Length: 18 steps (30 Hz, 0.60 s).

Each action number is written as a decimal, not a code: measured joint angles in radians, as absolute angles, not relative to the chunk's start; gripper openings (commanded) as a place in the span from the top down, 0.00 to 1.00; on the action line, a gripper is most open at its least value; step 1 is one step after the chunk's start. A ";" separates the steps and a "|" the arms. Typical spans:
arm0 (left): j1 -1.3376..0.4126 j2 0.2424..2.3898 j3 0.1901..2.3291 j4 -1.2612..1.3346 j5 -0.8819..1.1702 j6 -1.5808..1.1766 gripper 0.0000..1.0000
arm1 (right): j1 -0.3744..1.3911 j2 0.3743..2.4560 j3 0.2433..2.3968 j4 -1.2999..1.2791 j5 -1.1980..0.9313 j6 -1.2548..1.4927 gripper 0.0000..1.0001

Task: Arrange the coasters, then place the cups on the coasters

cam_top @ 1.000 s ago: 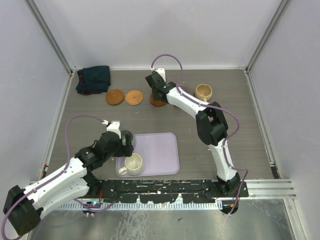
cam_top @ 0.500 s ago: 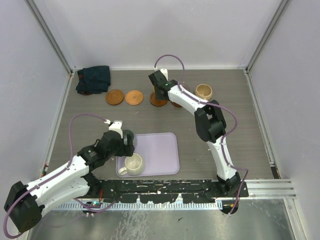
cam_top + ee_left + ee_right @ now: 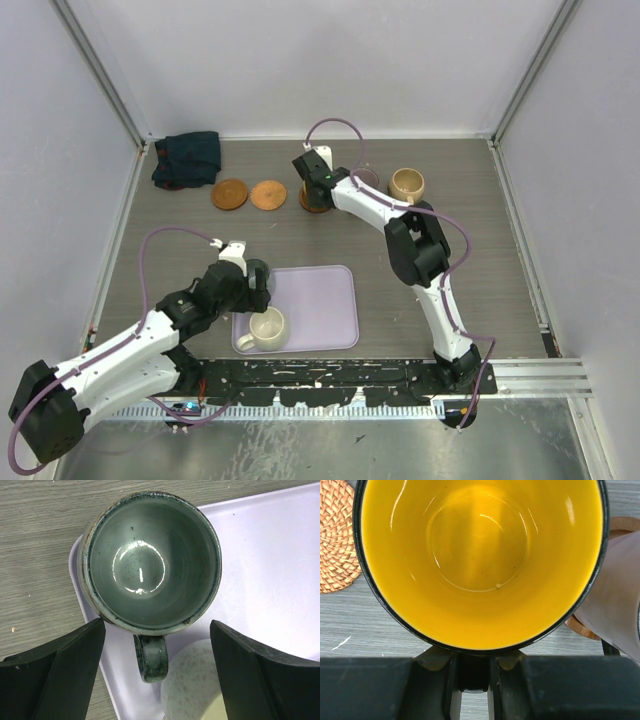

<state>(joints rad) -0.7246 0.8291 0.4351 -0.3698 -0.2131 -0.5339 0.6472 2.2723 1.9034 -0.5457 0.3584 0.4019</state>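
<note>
My right gripper (image 3: 472, 672) is shut on the handle of the yellow cup (image 3: 479, 560), which fills the right wrist view. From above, that gripper (image 3: 316, 185) sits over a brown coaster (image 3: 315, 204) at the back; whether the cup touches it I cannot tell. Two bare coasters (image 3: 229, 193) (image 3: 268, 194) lie to its left. A mauve cup (image 3: 620, 595) stands on a coaster (image 3: 580, 627) just right of it. My left gripper (image 3: 157, 630) is open around the handle (image 3: 150, 657) of the grey-green cup (image 3: 150, 560) on the lavender tray (image 3: 270, 555), beside the cream cup (image 3: 200, 680).
A tan cup (image 3: 406, 184) stands on the table at the back right. A dark folded cloth (image 3: 187, 158) lies in the back left corner. White walls enclose the table on three sides.
My right gripper with the yellow cup has moved down over the coaster. The left gripper has barely moved and stays open.
</note>
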 measured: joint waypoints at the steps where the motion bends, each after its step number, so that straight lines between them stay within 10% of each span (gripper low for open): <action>1: -0.725 0.829 0.435 -0.370 -0.213 -0.534 0.13 | 0.650 2.272 1.903 -0.545 0.358 0.404 0.99; 18: -0.725 0.826 0.435 -0.371 -0.212 -0.534 0.13 | 0.659 2.273 1.880 -0.527 0.357 0.433 0.99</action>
